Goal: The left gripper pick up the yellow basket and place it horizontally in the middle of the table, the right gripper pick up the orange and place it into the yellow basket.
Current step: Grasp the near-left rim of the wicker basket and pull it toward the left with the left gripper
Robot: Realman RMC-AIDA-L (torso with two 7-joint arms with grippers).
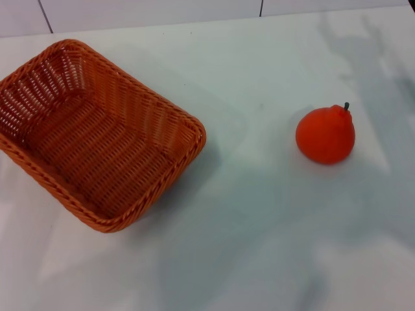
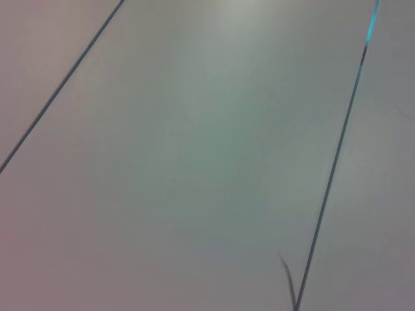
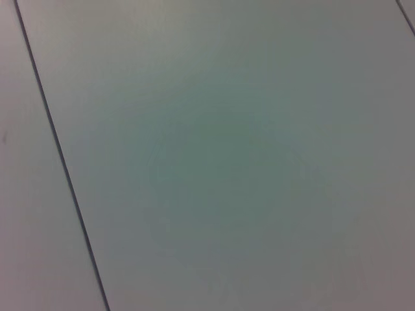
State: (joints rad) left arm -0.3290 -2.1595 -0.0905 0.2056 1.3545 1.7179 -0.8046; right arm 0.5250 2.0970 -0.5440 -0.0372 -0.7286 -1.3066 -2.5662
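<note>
You see the orange-brown woven rectangular basket (image 1: 97, 136) at nine o'clock, sitting askew and empty. The round red-orange fruit (image 1: 325, 135) waits at three o'clock, well apart. Neither gripper shows; how far open either is cannot be told. The glossy pale tabletop (image 1: 259, 214) meets white seamed panels behind.

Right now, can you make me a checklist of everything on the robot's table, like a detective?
Surface: pale glossy table, bare apart from two things, faint shadows on it.
Job's things: basket on the left, turned at an angle, nothing inside; orange on the right, stem up, well apart from the basket.
Clutter: nothing seen.
End effectors: neither in view; both wrist views show only flat pale panels with thin dark seams.
Cables: nothing seen.
Surroundings: pale panels with dark seams beyond the table's far edge.
</note>
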